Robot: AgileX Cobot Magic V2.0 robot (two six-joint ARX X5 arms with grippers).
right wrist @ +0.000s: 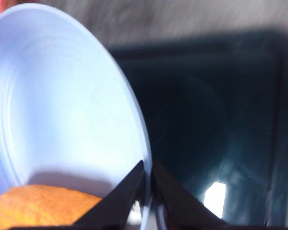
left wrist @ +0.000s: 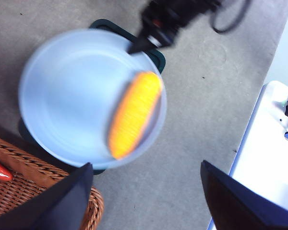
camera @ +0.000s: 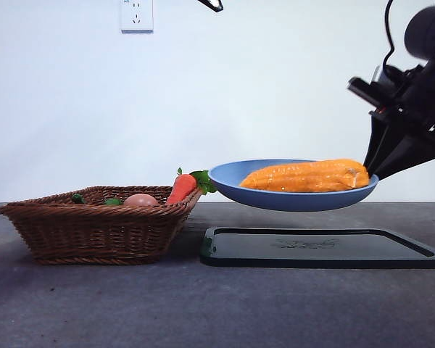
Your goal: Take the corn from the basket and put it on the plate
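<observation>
The light-blue plate [camera: 293, 194] hangs in the air above the black tray, slightly tilted. The orange-yellow corn [camera: 308, 176] lies on it toward the right rim. My right gripper [camera: 373, 170] is shut on that rim, its jaws pinching the plate's edge [right wrist: 143, 143] with the corn [right wrist: 43, 206] just beside them. My left gripper [left wrist: 146, 201] is open and empty, high above the plate [left wrist: 72, 91] and the corn [left wrist: 134, 115]; it shows only as a black tip [camera: 212, 4] in the front view. The wicker basket [camera: 94, 228] stands at the left on the table.
A carrot [camera: 181, 187], a peach-coloured egg [camera: 140, 200] and small green things lie in the basket. The flat black tray [camera: 322, 248] lies under the plate. A white surface [left wrist: 269, 143] borders the table's edge.
</observation>
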